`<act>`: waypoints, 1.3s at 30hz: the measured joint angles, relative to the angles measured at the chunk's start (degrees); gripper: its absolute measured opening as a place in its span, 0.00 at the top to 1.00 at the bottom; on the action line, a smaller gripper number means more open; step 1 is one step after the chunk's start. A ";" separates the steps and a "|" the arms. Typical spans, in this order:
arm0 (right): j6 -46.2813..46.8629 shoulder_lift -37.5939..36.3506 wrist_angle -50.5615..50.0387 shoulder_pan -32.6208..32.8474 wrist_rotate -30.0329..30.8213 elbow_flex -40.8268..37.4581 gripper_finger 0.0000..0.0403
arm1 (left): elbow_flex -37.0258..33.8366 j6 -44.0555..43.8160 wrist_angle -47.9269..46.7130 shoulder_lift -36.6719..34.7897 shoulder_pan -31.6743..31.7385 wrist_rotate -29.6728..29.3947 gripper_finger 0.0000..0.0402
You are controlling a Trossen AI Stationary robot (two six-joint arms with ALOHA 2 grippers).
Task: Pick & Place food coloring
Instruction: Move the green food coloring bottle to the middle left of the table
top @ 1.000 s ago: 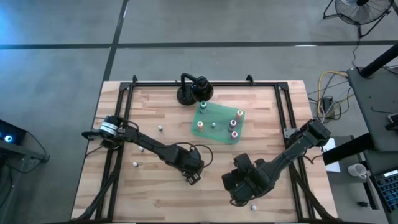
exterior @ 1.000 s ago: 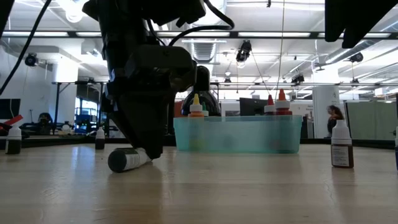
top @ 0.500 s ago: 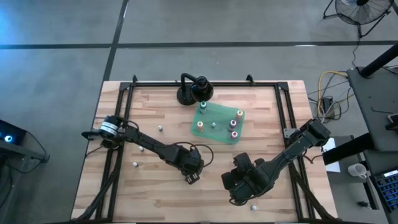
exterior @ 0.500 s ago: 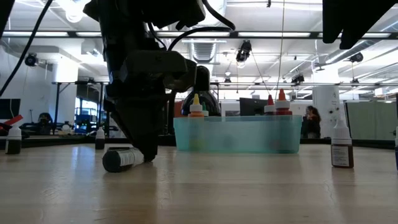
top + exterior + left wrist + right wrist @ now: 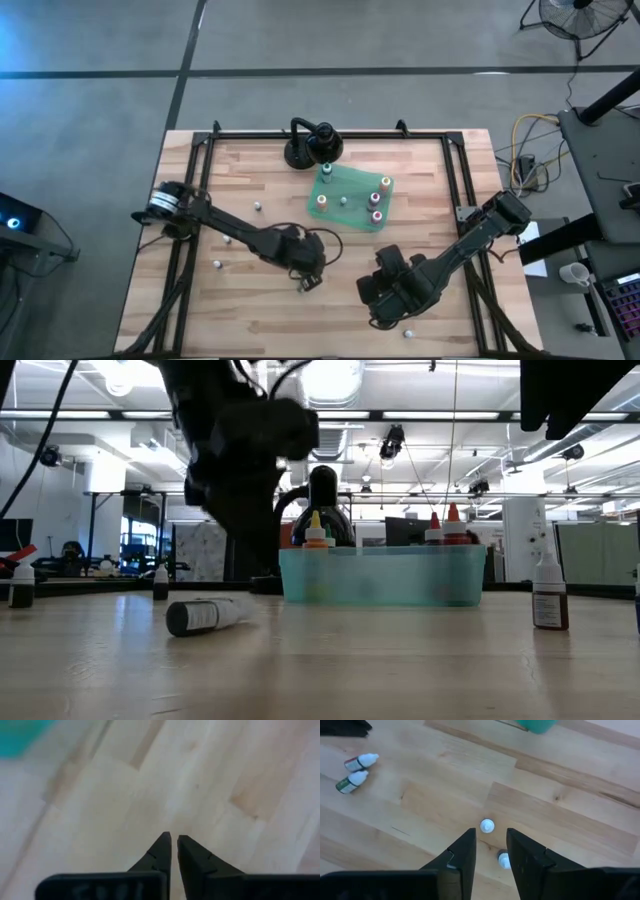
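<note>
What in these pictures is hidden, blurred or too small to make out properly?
- Left gripper: the low view shows it only as a dark motion blur above the lying bottle.
- Lying bottle: its label is too small to read in the low view.
- Right gripper: in the high view the arm's own body covers its fingers.
- Bottles in the green tray: the low view's translucent wall hides all but their caps.

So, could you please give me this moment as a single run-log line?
left hand: shut, empty, above table | lying bottle: on its side, unheld | right hand: open above upright bottle
</note>
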 joint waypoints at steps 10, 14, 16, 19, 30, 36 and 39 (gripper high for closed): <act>-1.60 0.00 0.97 0.04 -0.28 -0.02 0.75 | 0.14 2.10 -3.83 -3.10 0.82 -0.60 1.00; -10.62 0.00 6.16 0.02 -0.31 -0.02 0.75 | 0.15 2.10 -9.30 -3.79 0.56 -1.06 1.00; -14.50 0.00 7.69 -0.07 0.51 -0.02 0.75 | 0.15 1.97 -12.15 -4.84 -0.27 -3.53 1.00; -15.55 0.00 7.34 -0.33 3.96 -0.02 0.75 | 0.15 0.58 -14.24 -7.10 -2.04 -7.05 1.00; -17.81 0.52 7.37 -3.98 16.12 -0.61 0.75 | -2.29 -7.64 -15.09 -17.99 -6.50 -9.13 1.00; -26.33 0.52 7.47 -7.06 18.59 -0.74 0.75 | -2.62 -14.96 -16.22 -22.90 -6.56 -9.61 1.00; -27.07 0.52 8.46 -8.20 18.49 -0.76 0.75 | -2.62 -19.09 -16.37 -24.95 -6.71 -6.74 1.00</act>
